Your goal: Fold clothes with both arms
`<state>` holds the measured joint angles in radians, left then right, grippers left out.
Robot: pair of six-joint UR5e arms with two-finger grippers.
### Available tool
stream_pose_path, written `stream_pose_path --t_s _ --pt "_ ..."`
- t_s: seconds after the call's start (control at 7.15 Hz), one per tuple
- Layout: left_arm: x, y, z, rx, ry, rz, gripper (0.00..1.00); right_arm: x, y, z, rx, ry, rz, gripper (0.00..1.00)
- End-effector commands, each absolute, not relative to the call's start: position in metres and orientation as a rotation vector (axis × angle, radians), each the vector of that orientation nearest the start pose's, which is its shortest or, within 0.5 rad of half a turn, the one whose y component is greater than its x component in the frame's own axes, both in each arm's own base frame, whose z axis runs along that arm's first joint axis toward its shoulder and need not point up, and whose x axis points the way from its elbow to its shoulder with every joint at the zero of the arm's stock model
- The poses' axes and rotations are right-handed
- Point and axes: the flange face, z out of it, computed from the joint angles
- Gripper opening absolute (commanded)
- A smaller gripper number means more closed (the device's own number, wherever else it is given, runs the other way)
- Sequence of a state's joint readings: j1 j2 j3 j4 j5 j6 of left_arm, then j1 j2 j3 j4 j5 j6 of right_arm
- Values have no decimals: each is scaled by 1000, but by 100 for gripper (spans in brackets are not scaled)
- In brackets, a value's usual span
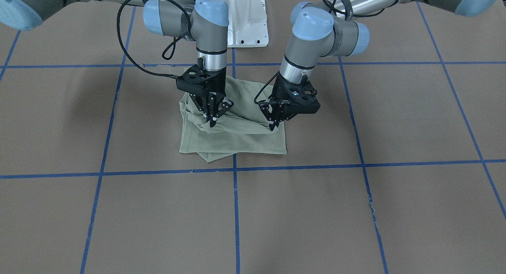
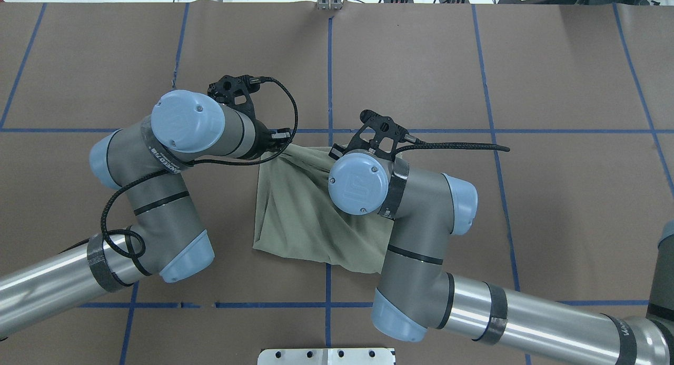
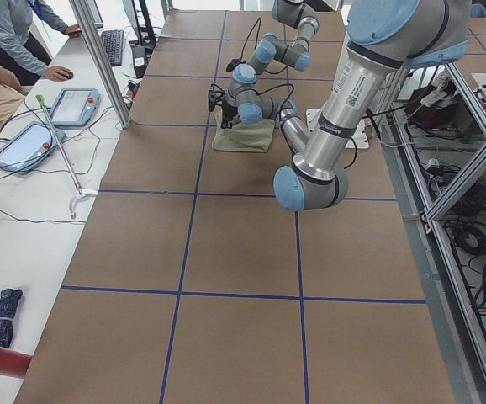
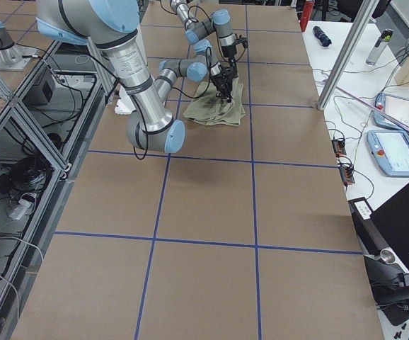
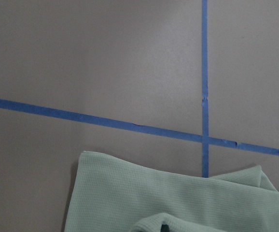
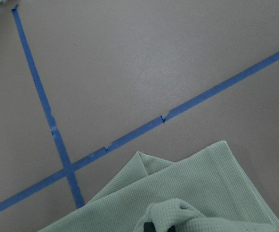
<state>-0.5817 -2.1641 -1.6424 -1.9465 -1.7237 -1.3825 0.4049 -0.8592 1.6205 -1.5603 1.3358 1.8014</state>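
Note:
The pale green shirt lies in a roughly square folded pile on the brown table, also seen in the overhead view. My right gripper points down at a tilt over the pile's left part in the front view, shut on a bunch of raised fabric. My left gripper comes in tilted at the pile's right edge there, shut on a fold of the shirt. Overhead, fabric is drawn taut toward the left gripper; the right wrist hides the right gripper. Both wrist views show shirt fabric at the bottom edge.
Blue tape lines divide the brown table into squares. The white pedestal base stands just behind the shirt. A side table with tablets and a person's arm runs along the far edge.

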Motion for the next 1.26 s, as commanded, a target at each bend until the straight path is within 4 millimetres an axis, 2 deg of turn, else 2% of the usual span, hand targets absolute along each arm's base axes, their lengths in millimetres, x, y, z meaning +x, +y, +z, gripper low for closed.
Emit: stream_pose_path --t_s 0.0,0.14,0.28,0.42,0.56,0.7,0.84,0.98,1.12 --pt "507 -485 248 279 1006 -289 0 -583 -442 224 312 -742 689 0" --pt "506 -485 249 286 1000 -278 0 -582 -449 229 322 -726 675 0" --pt "504 -488 251 288 997 -281 0 -581 -454 235 340 -701 636 9" --pt "504 -488 253 317 982 -227 98 -588 -459 245 375 -660 543 99" --pt "491 -496 251 361 974 -172 100 -571 -483 234 381 -670 526 100" --pt "474 -508 249 382 973 -146 100 -552 -498 214 294 -719 427 100" --pt "470 -511 251 369 978 -135 100 -538 -493 200 261 -767 378 100" --pt "470 -511 251 370 978 -137 100 -533 -486 195 267 -786 370 100" --pt "469 -511 252 369 977 -137 100 -548 -448 206 265 -791 332 100"
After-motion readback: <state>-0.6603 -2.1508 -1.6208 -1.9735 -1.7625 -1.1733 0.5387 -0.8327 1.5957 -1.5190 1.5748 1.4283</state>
